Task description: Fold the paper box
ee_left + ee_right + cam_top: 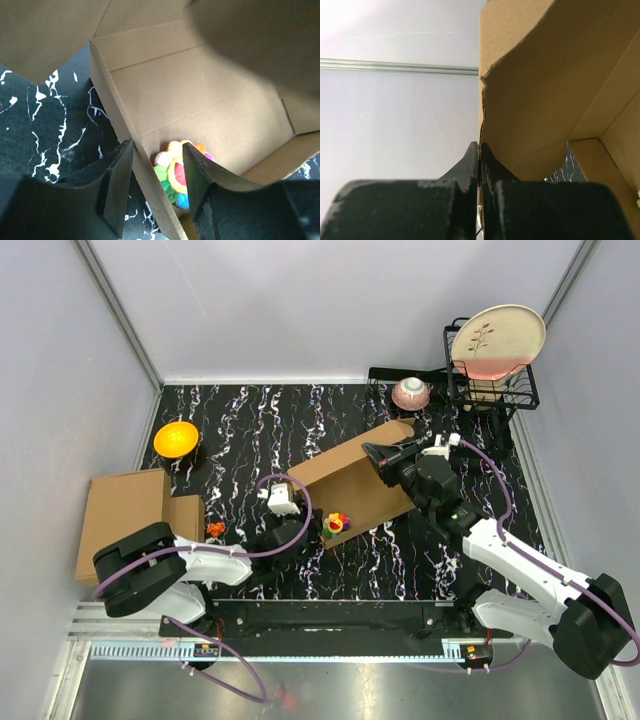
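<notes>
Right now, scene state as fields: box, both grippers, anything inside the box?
paper box: partly folded, side walls raised
right gripper: shut on the edge of a box wall
left gripper: open, astride the box's left wall
inside box: colourful toy, against the left wall
off to the left: cardboard stack, orange bowl

One paper box (350, 475), one orange bowl (175, 438), one pink bowl (411, 393), one plate (497, 340), one rack (520, 400).

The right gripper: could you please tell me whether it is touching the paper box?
Touching. The right wrist view shows the right gripper pinched shut on a thin edge of the paper box.
</notes>
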Motion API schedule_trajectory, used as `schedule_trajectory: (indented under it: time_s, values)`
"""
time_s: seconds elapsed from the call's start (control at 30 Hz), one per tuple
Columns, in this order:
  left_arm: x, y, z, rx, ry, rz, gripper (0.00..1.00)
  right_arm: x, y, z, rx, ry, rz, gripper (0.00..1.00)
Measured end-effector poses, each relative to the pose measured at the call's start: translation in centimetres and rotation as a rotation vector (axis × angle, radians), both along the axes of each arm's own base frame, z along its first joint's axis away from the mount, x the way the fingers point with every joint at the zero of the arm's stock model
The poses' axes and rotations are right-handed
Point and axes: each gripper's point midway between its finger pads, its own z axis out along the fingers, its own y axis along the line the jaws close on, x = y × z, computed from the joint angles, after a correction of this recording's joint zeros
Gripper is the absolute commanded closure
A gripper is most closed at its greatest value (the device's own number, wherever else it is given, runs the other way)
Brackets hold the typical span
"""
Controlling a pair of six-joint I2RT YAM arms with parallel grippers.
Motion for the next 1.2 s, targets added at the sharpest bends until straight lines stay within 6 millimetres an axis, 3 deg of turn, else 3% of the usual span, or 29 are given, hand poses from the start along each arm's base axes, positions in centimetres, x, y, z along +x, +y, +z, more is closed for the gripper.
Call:
schedule_trajectory:
  time_s: [0.17,0.23,0.33,0.43,0.73,0.93,1.07,1.2]
  values:
    - [-0.7,0.4,-1.7,0.061,0.051,-0.022,0.64,0.0,0.0,0.0,-0.016,-0.010,0.002,1.00]
    - [-0.9,0.5,-2.2,0.077,0.067,-0.024,0.68,0.0,0.0,0.0,-0.020,-0.011,0.003,0.90]
    - [-0.8,0.3,-2.1,0.086,0.078,-0.030,0.71,0.0,0.0,0.1,-0.025,-0.016,0.005,0.61]
    - [-0.9,0.3,-2.0,0.104,0.087,-0.036,0.75,0.0,0.1,0.6,-0.031,-0.029,0.011,0.49]
    - [-2.2,2.3,-1.9,0.199,0.125,-0.061,0.76,0.3,0.3,3.5,-0.076,-0.106,0.019,0.45]
    - [-3.3,4.3,-1.7,0.287,0.141,-0.080,0.75,2.0,1.5,5.3,-0.230,-0.166,0.043,0.44]
    - [-3.9,5.7,-1.9,0.327,0.156,-0.081,0.73,3.7,2.8,3.7,-0.369,-0.166,0.100,0.44]
    - [-4.6,7.3,-2.2,0.344,0.163,-0.068,0.72,5.7,3.4,-0.9,-0.487,-0.095,0.163,0.43]
